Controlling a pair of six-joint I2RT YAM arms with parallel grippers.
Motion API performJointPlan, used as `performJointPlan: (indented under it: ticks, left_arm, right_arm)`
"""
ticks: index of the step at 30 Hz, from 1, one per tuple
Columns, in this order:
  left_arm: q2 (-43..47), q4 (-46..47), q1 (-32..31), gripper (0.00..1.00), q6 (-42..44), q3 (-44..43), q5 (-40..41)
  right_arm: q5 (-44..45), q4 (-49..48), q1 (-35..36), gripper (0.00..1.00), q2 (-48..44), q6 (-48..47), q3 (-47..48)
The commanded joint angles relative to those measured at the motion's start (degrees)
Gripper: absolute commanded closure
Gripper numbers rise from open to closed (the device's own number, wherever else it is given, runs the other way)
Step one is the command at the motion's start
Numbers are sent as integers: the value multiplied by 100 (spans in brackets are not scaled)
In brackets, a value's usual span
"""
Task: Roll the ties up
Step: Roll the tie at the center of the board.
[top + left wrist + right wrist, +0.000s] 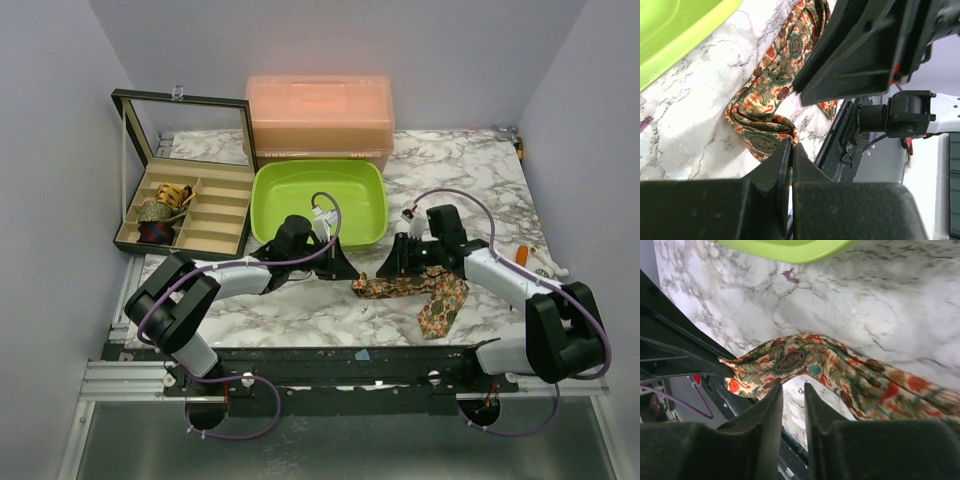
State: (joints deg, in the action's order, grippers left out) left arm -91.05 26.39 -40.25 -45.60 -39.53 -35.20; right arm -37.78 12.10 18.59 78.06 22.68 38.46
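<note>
One floral tie [425, 292] lies crumpled on the marble table in front of the lime-green tray [372, 192]. Its narrow end points left and its wide end lies to the right. My left gripper [343, 268] is at the narrow end. In the left wrist view it [791, 144] is shut on a fold of the tie [771, 100]. My right gripper [392, 266] hovers near the tie's narrow end. In the right wrist view its jaws [793, 386] stand slightly apart with bare marble between them, just short of the tie [840, 365].
A black compartment box [200, 215] with its glass lid open stands at the left and holds rolled ties [160, 210]. A peach plastic case [320, 118] stands behind the tray. An orange-tipped tool [527, 256] lies at the right. The table's front rail [330, 355] is close.
</note>
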Motion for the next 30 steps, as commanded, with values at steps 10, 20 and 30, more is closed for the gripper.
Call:
performJointPlan:
  ticks: [10,20,30]
  left_arm:
    - [-184,-336,-22,100,116,-367,42]
    - [-560,-380,-344,100,192,-871,151]
    - [-1460,-534,-697,100,179,-1806,721]
  right_arm:
    - [174,1630,-1138,69,584,-819,376]
    - [-324,1051,-1138,75,1400,-798,328]
    - [-545,1079,-1138,75,1176,-907,324]
